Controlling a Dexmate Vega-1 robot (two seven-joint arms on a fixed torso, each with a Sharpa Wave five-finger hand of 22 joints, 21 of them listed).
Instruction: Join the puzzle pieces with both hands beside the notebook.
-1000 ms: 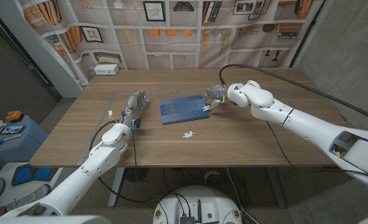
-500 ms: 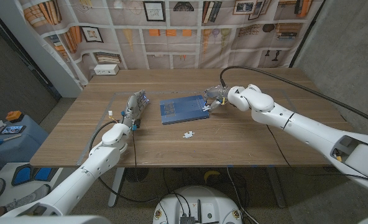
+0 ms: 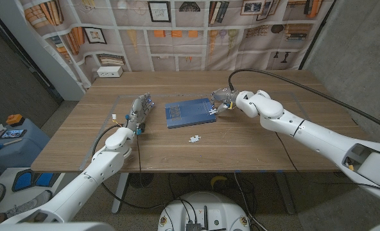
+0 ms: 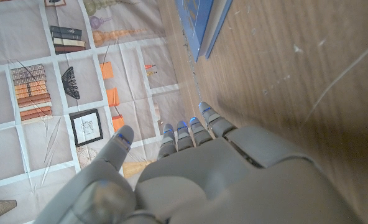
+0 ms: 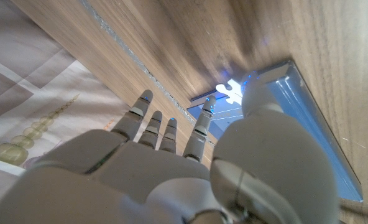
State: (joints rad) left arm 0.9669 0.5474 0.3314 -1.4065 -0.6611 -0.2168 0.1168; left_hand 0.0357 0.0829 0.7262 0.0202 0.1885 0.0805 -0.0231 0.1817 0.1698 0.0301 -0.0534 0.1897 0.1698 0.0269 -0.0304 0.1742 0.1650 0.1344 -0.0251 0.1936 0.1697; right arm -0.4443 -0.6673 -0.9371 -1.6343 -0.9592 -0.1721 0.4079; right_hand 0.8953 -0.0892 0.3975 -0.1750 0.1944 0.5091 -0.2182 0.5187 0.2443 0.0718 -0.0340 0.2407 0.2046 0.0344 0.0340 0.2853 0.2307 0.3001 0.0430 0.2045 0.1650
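The wooden table (image 3: 254, 138) fills the middle of the scene, running wide from left to right, and the blue notebook (image 3: 189, 113) lies flat near its centre. The right arm reaches in from the right, and the right hand (image 3: 223, 101) sits at the notebook's right edge, fingers pointing down toward a white puzzle piece (image 3: 213, 111) that rests on the notebook's right side; from the right wrist view that piece (image 5: 229, 93) shows just past the fingertips (image 5: 209, 104), and I cannot tell whether the hand actually has hold of it. Over on the left, the left hand (image 3: 138, 110) stands near the notebook's left edge but apart from it, fingers stretched out together toward the far side, holding nothing. A second white puzzle piece (image 3: 194, 138) lies alone on the bare table, on the near side of the notebook, close to it but not touching.
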